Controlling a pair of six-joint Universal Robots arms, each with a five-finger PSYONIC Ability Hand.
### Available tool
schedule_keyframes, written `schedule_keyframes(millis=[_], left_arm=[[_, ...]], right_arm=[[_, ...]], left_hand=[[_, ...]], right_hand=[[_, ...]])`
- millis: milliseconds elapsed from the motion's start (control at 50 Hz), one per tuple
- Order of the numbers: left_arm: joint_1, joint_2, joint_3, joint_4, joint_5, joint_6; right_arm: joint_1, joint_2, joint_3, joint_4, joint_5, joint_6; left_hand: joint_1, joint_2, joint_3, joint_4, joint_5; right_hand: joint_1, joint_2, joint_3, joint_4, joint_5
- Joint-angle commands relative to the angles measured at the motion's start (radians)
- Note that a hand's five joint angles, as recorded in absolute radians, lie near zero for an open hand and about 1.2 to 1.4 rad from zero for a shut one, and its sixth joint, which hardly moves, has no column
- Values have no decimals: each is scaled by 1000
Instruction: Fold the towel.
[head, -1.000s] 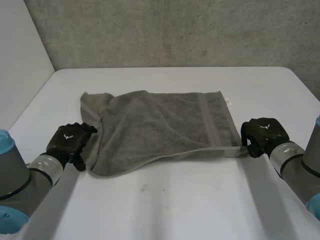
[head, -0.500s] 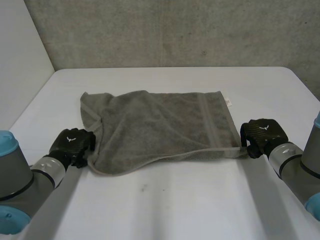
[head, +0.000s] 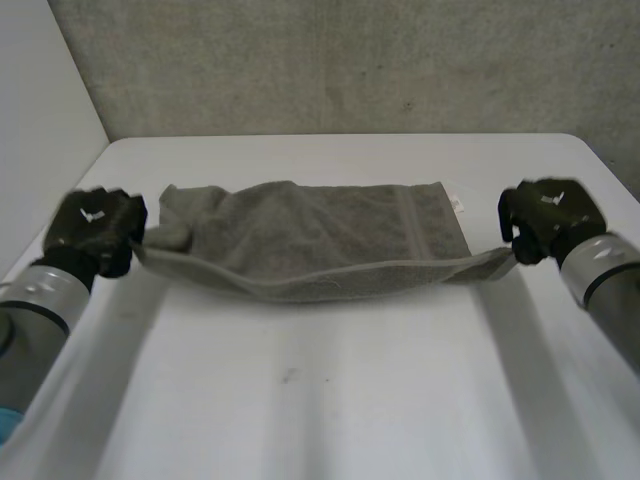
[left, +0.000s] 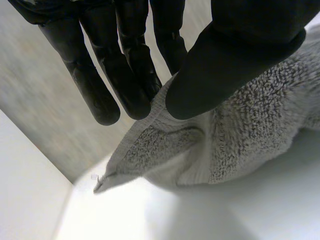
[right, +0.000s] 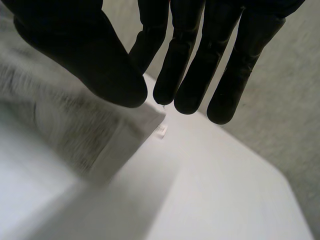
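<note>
Head view: the left hand (head: 95, 228) and right hand (head: 548, 218) hold the towel (head: 310, 240) by its near corners off the tabletop (head: 350, 400), the edge sagging between them — uneven travel could skew the fold. Left wrist view: thumb and fingers (left: 125, 80) pinch a bunched corner. Right wrist view: fingers (right: 185, 75) pinch only the corner's tip — it may slip

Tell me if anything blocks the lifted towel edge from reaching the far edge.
Nothing visible does. The left hand and right hand pinch the towel at its near corners; its far half lies bare.
</note>
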Motion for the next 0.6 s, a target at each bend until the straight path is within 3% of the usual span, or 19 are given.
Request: schedule_keyframes(millis=[20,140,220,360,400,420,460,540,600], left_arm=[[-6,273,33,-184,-7,89],[-15,326,160,-385,-24,236],[-17,311,237,-473,-47,264],[-24,199,289,-588,-107,261],[-27,185,282,-591,-107,260],[-27,185,282,-591,-107,260],[-32,151,266,-595,-110,255],[-50,137,266,-594,-110,247],[-69,136,283,-594,-110,228]], right_arm=[[7,-127,-181,272,-5,-51],[8,-155,-320,396,-1,-83],[7,-204,-403,490,-2,-117],[30,-172,-343,508,-2,-131],[74,-108,-291,466,5,-111],[74,-108,-291,465,5,-111],[145,-68,-210,400,12,-35],[208,-54,-119,329,5,108],[248,-43,-58,224,1,269]], left_hand=[[213,179,181,180,201],[213,179,181,180,201],[213,179,181,180,201],[213,179,181,180,201],[213,179,181,180,201],[213,179,181,180,201],[213,179,181,180,201],[213,179,181,180,201],[213,179,181,180,201]], right_hand=[[3,182,181,179,184],[3,182,181,179,184],[3,182,181,179,184],[3,182,181,179,184],[-423,-244,-244,-247,-241],[-425,-246,-246,-249,-244],[-921,-742,-743,-746,-740],[-1202,-1023,-1023,-1026,-1021],[-1219,-1040,-1040,-1043,-1038]])
